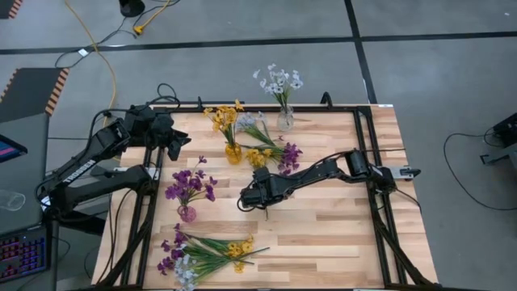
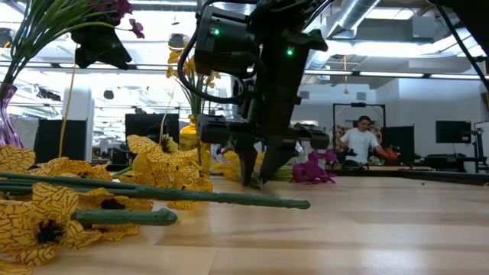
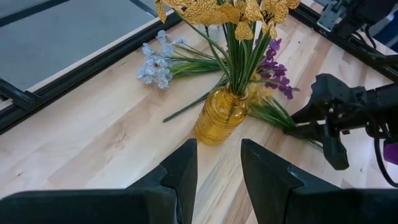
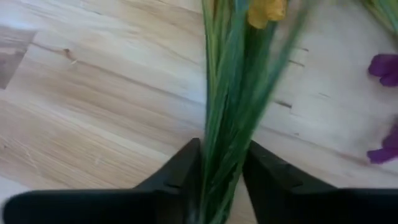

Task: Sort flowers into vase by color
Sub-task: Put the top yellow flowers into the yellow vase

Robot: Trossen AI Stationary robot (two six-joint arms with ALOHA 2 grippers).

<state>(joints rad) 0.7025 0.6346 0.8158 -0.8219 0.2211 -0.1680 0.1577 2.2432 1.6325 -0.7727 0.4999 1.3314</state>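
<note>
Three vases filled: yellow (image 1: 233, 151), purple (image 1: 187, 212), white (image 1: 284, 120). Loose piles (image 1: 206, 255) remain on surface. My right gripper (image 1: 265, 212) clamps green stems (image 4: 227, 124); left gripper (image 1: 175, 151) parted, empty.

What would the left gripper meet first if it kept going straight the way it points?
Probably the yellow glass vase holding yellow flowers: in the left wrist view it sits dead ahead of the left gripper, with bare table between them. The gap's depth is unclear.

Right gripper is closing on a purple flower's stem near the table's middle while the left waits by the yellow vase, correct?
Not quite: the stem between the right gripper's fingers carries a yellow flower, as the right wrist view shows. The left gripper does wait by the yellow vase.
</note>
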